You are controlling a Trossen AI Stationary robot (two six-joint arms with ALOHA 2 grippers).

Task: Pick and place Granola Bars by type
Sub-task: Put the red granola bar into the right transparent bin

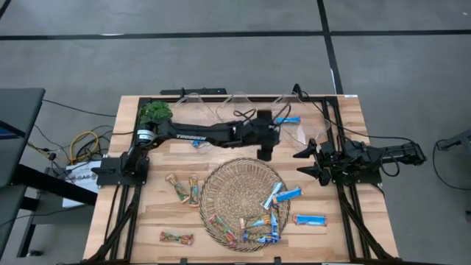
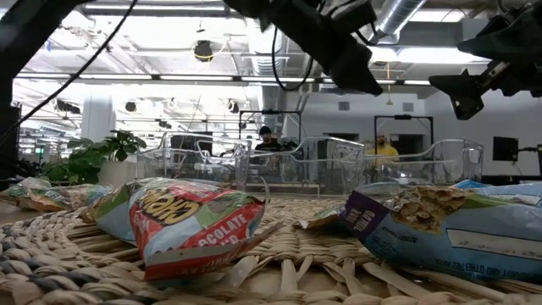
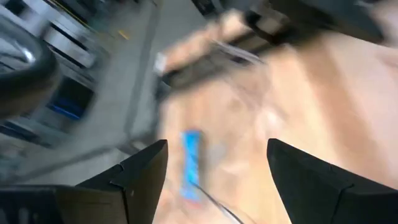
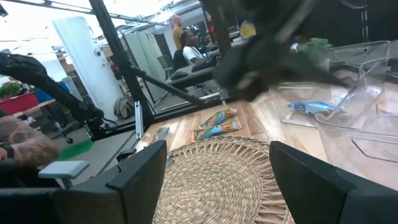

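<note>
Now | left tool [image 1: 266,155] | spread wide, empty | above wicker tray [image 1: 228,193]

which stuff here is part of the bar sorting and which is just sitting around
Job: granola bars in and around the wicker tray; one blue bar already in the clear bins.
Just there: plant, cables off the table.

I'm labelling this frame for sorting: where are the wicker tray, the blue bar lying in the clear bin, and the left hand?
wicker tray [image 1: 234,184]: high view, bare woven centre.
blue bar in the clear bin [image 1: 288,120]: high view, wrapper's middle.
left hand [image 1: 265,156]: high view, between its fingertips.
</note>
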